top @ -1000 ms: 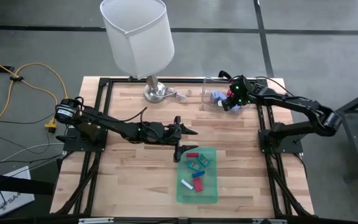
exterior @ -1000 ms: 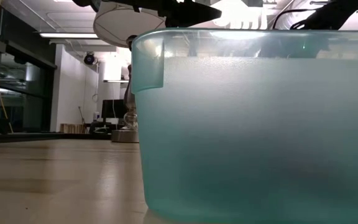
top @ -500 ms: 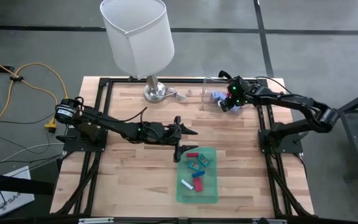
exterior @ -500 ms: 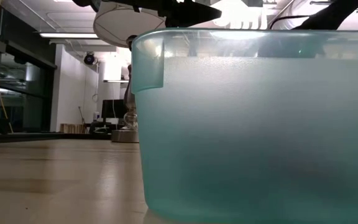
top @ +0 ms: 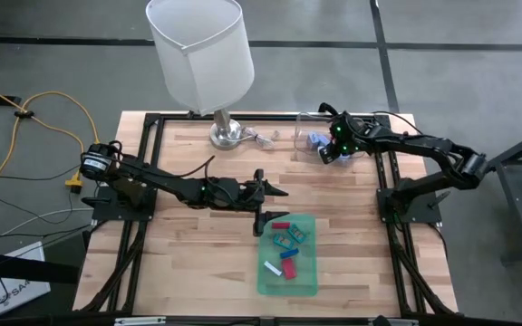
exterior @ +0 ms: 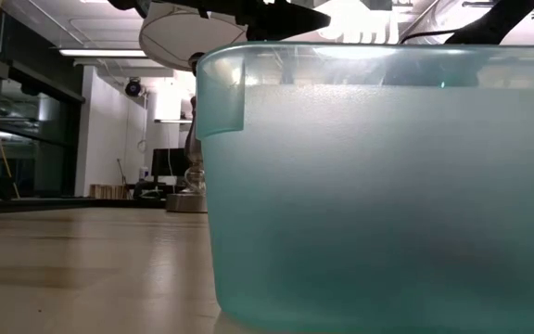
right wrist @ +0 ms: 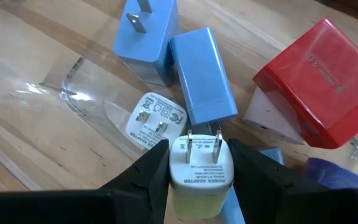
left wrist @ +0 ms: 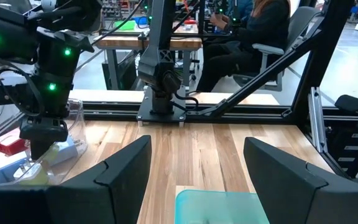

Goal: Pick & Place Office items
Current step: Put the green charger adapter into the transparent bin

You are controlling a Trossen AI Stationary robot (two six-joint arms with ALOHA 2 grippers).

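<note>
Working at a wooden table (top: 179, 244) with a white-shaded lamp (top: 198, 54) at its far edge, and keeping open shop floor behind it. Reaching in with the right gripper (right wrist: 199, 149) well to the right of the lamp's base, on the right arm's side, over a clear container (right wrist: 73, 81). Closing its fingers snugly on a white plug (right wrist: 201, 171), prongs facing the wrist camera, gripping the flat sides, probably so that the piece cannot twist. Holding it low over the pieces already lying there: two blue blocks (right wrist: 201, 78), a red block (right wrist: 312, 81) and another white plug (right wrist: 154, 118). Judging by that pile, probably lowering this one in to join them rather than lifting it out, though not telling for certain. Waiting with the left gripper (left wrist: 197, 146) in front of the lamp, toward the table's near edge, fingers spread wide and holding nothing. Hovering there at the far end of a green tray (top: 263, 285), likely so as to be ready for the next pick. Leaving several more office items (top: 286, 240), red, teal and white, loose in that tray, so reckoning the job partly done. Taking care on release, since crowded blocks could tip the plug.
</note>
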